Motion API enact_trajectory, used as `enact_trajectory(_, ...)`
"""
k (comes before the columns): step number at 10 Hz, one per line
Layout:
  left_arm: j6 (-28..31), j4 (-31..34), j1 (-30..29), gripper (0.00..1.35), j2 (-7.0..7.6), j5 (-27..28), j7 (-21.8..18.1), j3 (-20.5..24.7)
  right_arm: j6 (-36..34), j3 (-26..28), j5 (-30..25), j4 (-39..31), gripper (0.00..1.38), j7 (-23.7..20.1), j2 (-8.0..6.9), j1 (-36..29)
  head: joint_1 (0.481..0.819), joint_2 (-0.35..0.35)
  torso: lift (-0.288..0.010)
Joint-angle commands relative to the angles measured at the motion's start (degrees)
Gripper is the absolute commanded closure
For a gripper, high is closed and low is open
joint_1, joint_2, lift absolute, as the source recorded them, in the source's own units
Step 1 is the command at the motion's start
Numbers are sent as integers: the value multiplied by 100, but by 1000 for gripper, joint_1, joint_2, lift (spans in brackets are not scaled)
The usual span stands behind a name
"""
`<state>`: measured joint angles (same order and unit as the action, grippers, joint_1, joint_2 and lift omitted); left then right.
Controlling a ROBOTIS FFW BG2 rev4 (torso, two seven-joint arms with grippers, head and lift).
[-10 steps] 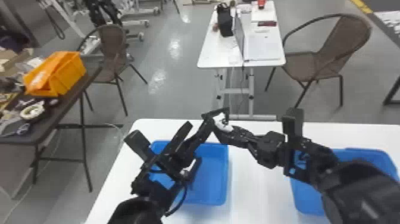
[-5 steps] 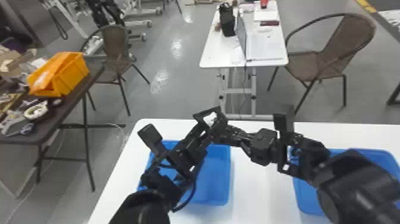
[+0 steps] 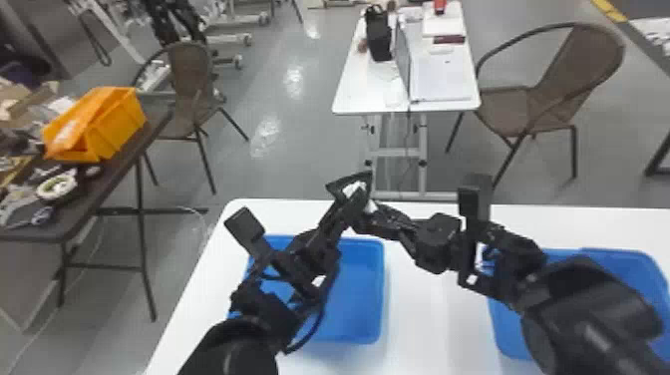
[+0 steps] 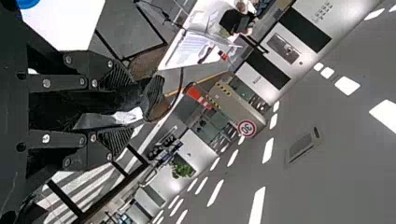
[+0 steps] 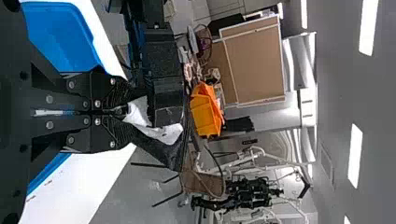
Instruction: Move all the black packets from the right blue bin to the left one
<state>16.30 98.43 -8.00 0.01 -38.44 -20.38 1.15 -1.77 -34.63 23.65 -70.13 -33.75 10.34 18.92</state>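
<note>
Above the far side of the left blue bin (image 3: 366, 294), my left gripper (image 3: 348, 198) and right gripper (image 3: 370, 219) meet at a black packet with white parts (image 3: 355, 188). In the right wrist view the right gripper (image 5: 122, 111) is shut on one end of the packet (image 5: 171, 134). The left wrist view has the left gripper (image 4: 123, 110) closing, with the packet (image 4: 130, 116) between its two fingers. The right blue bin (image 3: 620, 259) lies partly beneath the right arm, its contents mostly hidden.
Both bins stand on a white table (image 3: 428, 319), with bare tabletop between them. Off to the left is a dark side table (image 3: 65, 219) with an orange box (image 3: 117, 124). Beyond the work table are a white desk (image 3: 369, 97) and a wicker chair (image 3: 508, 112).
The left gripper has come over to the packet, its fingers now on either side of it. The right gripper has shifted slightly left with the packet.
</note>
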Motion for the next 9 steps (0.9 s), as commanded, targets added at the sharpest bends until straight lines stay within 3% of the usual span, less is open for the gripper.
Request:
enact_trajectory(1, -136, 1, -18, 1202, -16, -23, -18, -9, 36, 62, 0, 79, 1282, 0, -67, 15, 695, 209, 0)
enact_trajectory(4, -461, -8, -70, 1202, -16, -23, -1, 0, 291, 185, 0, 307, 1282, 0, -199, 103, 695, 214, 0)
enact_trajectory(5, -628, -17, -105, 1202, -16, -23, 26, 26, 379, 316, -9, 342, 1061, 0, -225, 68, 695, 216, 0)
enact_trajectory(6, -733, -26, -132, 1202, -16, 65, 17, 96, 379, 598, -9, 219, 473, -27, -234, -99, 695, 216, 0)
enact_trajectory(7, -988, -87, -149, 1202, -16, 381, 26, 228, 150, 1064, -132, -97, 30, -44, -243, -389, 695, 215, 0)
enact_trajectory(8, -1375, -219, -193, 1202, -16, 926, 87, 457, 36, 1565, -396, -475, 53, -35, -261, -723, 695, 211, 0)
enact_trajectory(9, -1709, -369, -264, 1202, -16, 1436, 140, 711, -140, 1951, -563, -747, 171, -35, -278, -1013, 695, 210, 0)
